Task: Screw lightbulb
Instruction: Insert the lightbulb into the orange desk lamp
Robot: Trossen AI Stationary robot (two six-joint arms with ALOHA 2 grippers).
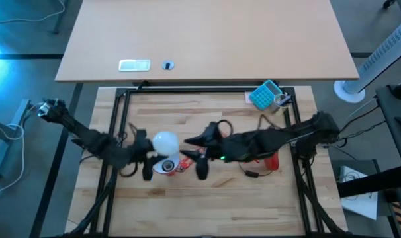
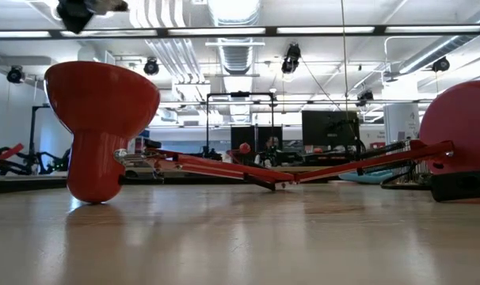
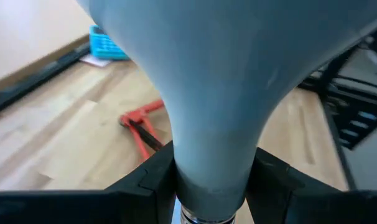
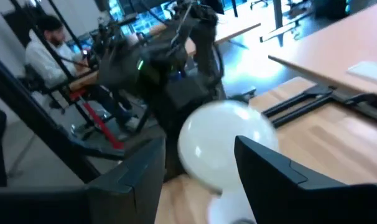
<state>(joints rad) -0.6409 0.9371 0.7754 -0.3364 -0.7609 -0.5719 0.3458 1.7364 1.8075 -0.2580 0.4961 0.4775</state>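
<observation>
high view: bulb held over the lamp shade at table centre-left

high view shows the wooden table (image 1: 207,205) framed by a dark rail, with bare boards toward six o'clock and more toward twelve o'clock, up to the rail. a second, paler desk (image 1: 207,33) lies beyond that rail.

the red desk lamp (image 1: 171,165) sprawls across the middle; its shade sits at about nine o'clock from centre, its jointed arm running toward three o'clock, where the base (image 2: 462,150) rests. in the low view the shade (image 2: 97,127) stands mouth-up on the boards, with open table in front of it.

the left arm comes in from nine o'clock. its left gripper (image 3: 210,186) is clamped narrowly around the neck of the lightbulb (image 1: 165,141), one dark finger (image 3: 148,180) on each side, the dome pointing up. the bulb hangs just above the shade, at its twelve o'clock edge.

the right arm reaches in from three o'clock. the right gripper (image 4: 198,171) stands spread, its fingers (image 4: 272,168) flanking the bulb's dome (image 4: 223,143); i cannot tell whether they touch it.

a blue calculator (image 1: 265,94) lies at the one o'clock corner, well apart.
</observation>
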